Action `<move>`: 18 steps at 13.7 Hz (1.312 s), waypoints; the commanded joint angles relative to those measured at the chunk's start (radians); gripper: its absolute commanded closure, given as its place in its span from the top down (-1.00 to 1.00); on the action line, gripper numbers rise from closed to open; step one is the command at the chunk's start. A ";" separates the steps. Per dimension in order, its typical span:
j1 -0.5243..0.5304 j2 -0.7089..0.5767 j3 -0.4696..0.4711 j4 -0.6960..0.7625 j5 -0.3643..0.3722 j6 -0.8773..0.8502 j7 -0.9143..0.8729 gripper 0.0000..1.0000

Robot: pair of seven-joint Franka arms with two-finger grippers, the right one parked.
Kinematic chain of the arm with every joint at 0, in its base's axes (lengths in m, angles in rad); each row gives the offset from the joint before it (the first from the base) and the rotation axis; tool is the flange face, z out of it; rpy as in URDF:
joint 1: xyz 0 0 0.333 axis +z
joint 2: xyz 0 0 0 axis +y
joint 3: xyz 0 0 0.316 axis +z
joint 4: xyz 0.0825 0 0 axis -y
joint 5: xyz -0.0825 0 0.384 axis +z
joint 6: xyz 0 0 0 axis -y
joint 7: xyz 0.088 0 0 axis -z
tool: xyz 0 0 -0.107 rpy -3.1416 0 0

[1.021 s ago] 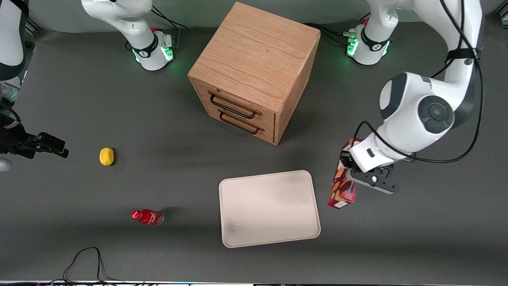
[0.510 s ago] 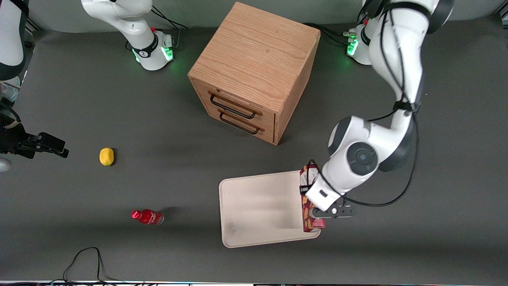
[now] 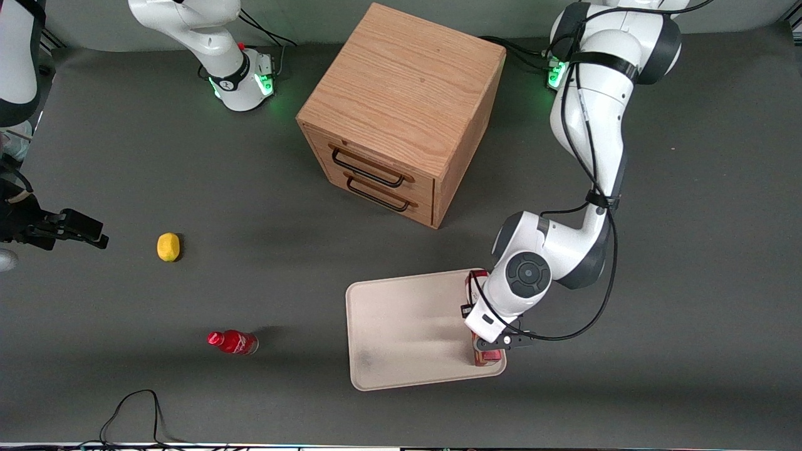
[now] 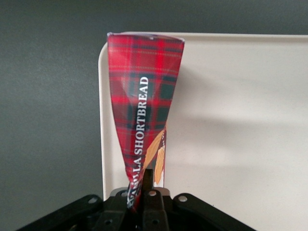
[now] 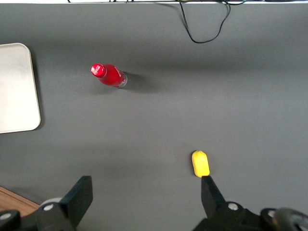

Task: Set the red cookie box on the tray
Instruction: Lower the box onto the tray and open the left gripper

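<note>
A long, slim red cookie box [image 4: 142,110] with a tartan pattern, white lettering reading "SHORTBREAD" and tan cookie pictures is held by the left arm's gripper [image 3: 488,343], whose two fingers [image 4: 147,185] are closed on the middle of the carton. The wrist view shows the box stretching away from the fingers over the edge strip of the tray [image 4: 240,120], one end reaching the tray's rounded corner. Whether the box rests on the tray or hangs just above it cannot be told.

In the front view the box [image 3: 475,283] lies along the tray's [image 3: 407,326] edge nearest the working arm's end of the table, mostly hidden under the white arm. The tray is large, flat, pale beige, with rounded corners and a low rim, on a dark grey table [image 3: 188,156].

A wooden drawer cabinet [image 3: 401,113] with two black handles stands farther from the front camera than the tray. Toward the parked arm's end of the table a small red bottle [image 3: 233,342] lies on its side, well apart from the tray, and a yellow lemon [image 3: 168,247] sits farther toward that end. A black cable [image 3: 135,410] loops at the table edge nearest the front camera
</note>
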 commanded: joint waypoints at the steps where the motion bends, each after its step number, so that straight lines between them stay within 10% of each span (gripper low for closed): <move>1: -0.022 0.003 0.025 0.024 0.058 -0.016 -0.031 0.72; 2: -0.022 -0.002 0.025 0.007 0.098 -0.013 -0.035 1.00; 8: -0.036 -0.099 0.024 -0.056 0.118 -0.014 -0.028 1.00; 18: 0.251 -0.892 0.016 -0.708 0.087 -0.185 0.114 1.00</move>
